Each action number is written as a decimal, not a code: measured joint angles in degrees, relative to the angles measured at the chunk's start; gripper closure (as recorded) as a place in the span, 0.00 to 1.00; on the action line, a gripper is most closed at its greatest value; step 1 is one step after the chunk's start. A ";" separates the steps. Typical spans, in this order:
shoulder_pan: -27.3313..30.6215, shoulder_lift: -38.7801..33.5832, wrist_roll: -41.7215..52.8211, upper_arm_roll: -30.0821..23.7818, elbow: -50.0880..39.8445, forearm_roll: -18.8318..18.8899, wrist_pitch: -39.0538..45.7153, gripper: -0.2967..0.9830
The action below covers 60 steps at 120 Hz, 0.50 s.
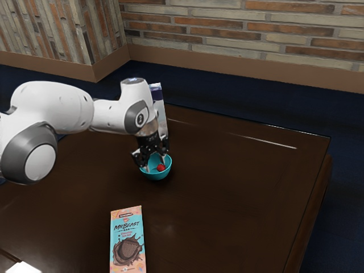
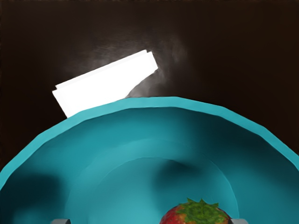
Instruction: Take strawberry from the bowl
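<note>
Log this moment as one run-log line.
gripper: open, fingertips inside bowl | strawberry: in bowl, ungripped | task: strawberry not yet taken out

End effector [image 1: 156, 161] in teal bowl [image 1: 156, 176], fingers apart, strawberry [image 1: 161, 168] inside, chocolate bar [image 1: 127, 239], dark table [image 1: 227, 193], brick wall [image 1: 239, 28]

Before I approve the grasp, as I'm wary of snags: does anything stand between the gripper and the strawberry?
Nothing visible: the gripper reaches into the bowl from above, jaws apart, and the strawberry lies uncovered.
</note>
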 joint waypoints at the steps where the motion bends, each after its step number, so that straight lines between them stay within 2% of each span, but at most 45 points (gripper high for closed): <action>1: -0.01 0.04 -0.09 0.00 0.00 -0.01 0.09 0.44; 38: -0.83 1.11 -2.65 -0.18 0.03 -0.20 1.94 0.47; 60: -0.86 1.09 -3.65 -0.16 -0.05 -0.21 2.27 0.61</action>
